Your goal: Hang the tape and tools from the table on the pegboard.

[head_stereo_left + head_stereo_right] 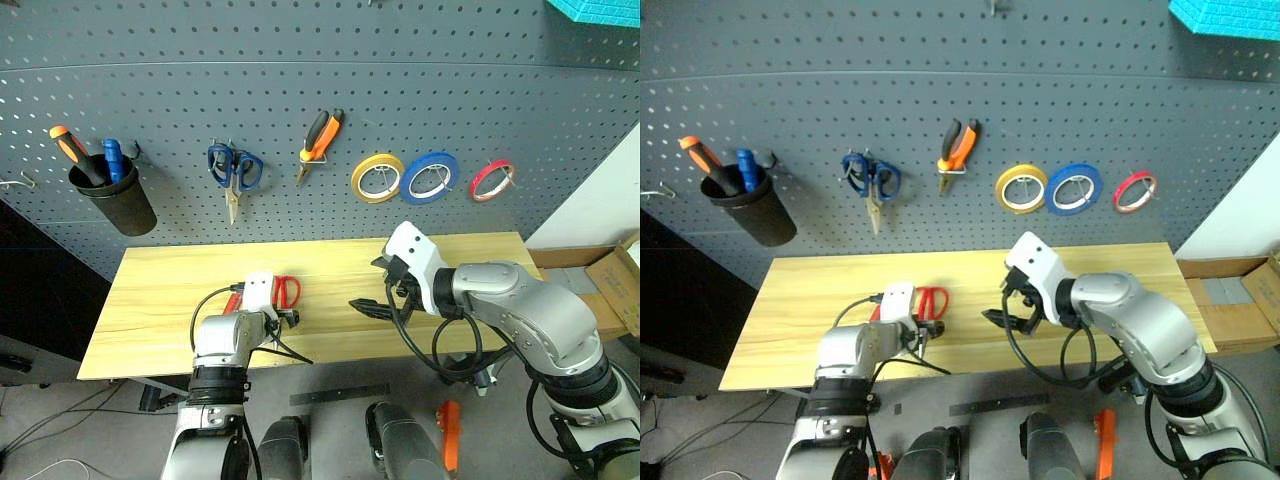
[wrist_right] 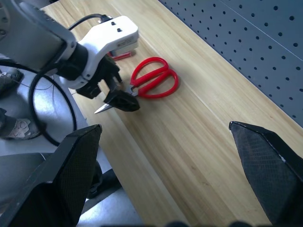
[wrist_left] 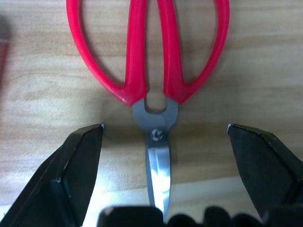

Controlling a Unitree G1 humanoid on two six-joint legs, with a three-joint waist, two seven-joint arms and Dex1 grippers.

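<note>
My left hand [image 3: 163, 137] hangs wide open over the red-handled scissors [image 2: 152, 81], one finger on each side of the pivot, gripping nothing. The scissors lie flat on the table [image 1: 170, 290], near its front edge, left of centre. My right hand [image 1: 385, 290] hovers wide and empty over the table's right half. The red tape ring [image 1: 492, 180] and pliers [image 1: 320, 140] hang on the pegboard [image 1: 300, 60].
</note>
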